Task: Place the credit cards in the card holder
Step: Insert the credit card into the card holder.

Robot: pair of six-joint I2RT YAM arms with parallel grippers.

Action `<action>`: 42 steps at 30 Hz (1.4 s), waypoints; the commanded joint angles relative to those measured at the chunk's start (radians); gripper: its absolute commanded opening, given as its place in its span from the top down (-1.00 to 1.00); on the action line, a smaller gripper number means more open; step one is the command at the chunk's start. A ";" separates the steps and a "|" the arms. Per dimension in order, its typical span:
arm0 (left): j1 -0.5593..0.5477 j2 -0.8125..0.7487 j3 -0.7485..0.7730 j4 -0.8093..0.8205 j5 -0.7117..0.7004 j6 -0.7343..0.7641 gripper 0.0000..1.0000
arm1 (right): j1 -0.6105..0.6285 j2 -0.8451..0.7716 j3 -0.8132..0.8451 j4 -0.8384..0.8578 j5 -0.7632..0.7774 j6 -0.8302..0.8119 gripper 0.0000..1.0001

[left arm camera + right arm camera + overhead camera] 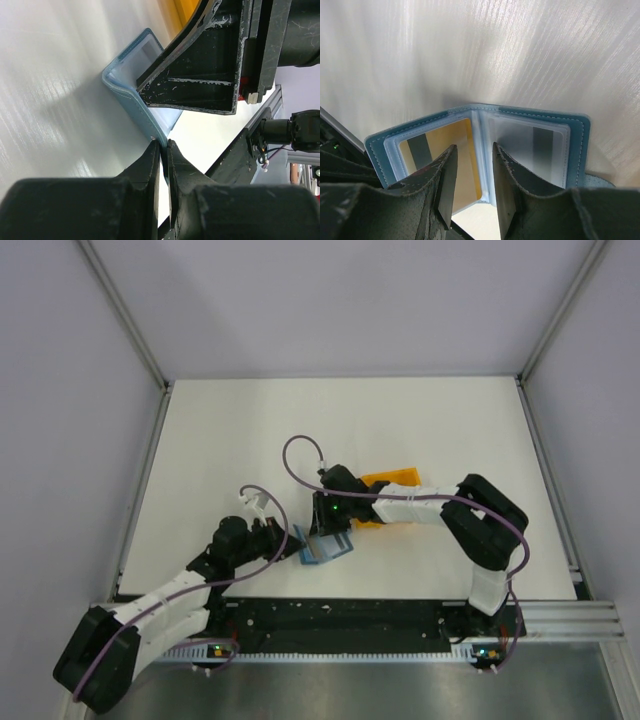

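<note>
Left gripper [164,147], bottom centre, pinches the card holder [134,107] by its cover, likely propping it open, while right gripper [473,147] hovers spread above.

The card holder [582,145] is teal-blue outside, with a paler line of stitching along its border. Its inner pockets are pale blue and half clear. One card [457,135] inside is golden yellow with a dark stripe. The other card [515,145] looks grey, also dark-striped. The tabletop [300,420] is white and the rack [395,480] is orange. The left claw [164,160] and right claw [472,150] are black with pale scratches. The cables [300,445] are purple.
</note>
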 commanded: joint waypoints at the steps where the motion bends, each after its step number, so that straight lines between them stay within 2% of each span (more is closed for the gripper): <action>1: -0.005 -0.005 0.028 0.078 0.026 0.030 0.81 | 0.000 -0.004 0.029 0.016 -0.017 -0.013 0.29; 16: -0.005 -0.058 0.017 0.066 0.040 0.066 0.74 | -0.005 0.002 0.021 0.033 -0.043 -0.003 0.29; 21: -0.006 -0.005 0.053 -0.019 -0.007 0.088 1.00 | -0.005 -0.001 0.021 0.036 -0.043 0.000 0.29; 31: -0.006 0.045 0.132 -0.236 -0.173 0.073 1.00 | -0.005 -0.018 0.003 0.075 -0.066 0.001 0.28; 36: -0.006 0.088 0.157 -0.223 -0.165 0.050 1.00 | -0.005 -0.081 -0.013 0.085 -0.012 -0.010 0.26; 42: -0.006 0.039 0.162 -0.221 -0.155 0.051 1.00 | 0.012 -0.159 0.003 0.044 0.054 -0.066 0.20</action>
